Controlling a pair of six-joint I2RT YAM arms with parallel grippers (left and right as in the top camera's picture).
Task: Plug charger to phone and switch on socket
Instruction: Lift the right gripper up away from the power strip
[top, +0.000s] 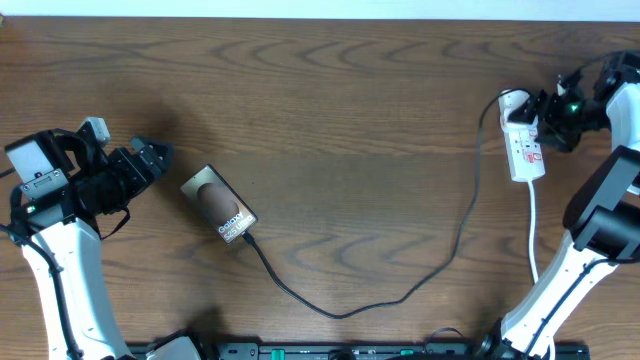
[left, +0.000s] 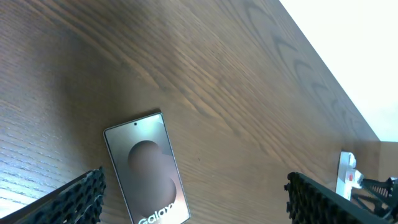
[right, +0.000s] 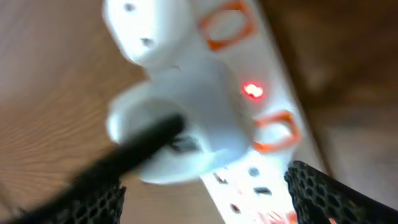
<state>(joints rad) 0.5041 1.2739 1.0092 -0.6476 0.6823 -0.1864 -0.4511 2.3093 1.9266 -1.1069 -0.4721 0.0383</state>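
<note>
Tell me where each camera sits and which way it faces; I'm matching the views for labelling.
Overhead: above the table, facing straight down; shows both arms, left hand beside the phone, right hand at the socket.
Left wrist: on the left arm, looking over the phone toward the far socket; own fingers at bottom corners.
Right wrist: close above the socket; own fingers at bottom corners.
Shared: all three show the socket.

Left wrist view: the phone (left: 146, 171) is cut off at the bottom edge. Right wrist view: the socket (right: 268, 65) is heavily blurred.
</note>
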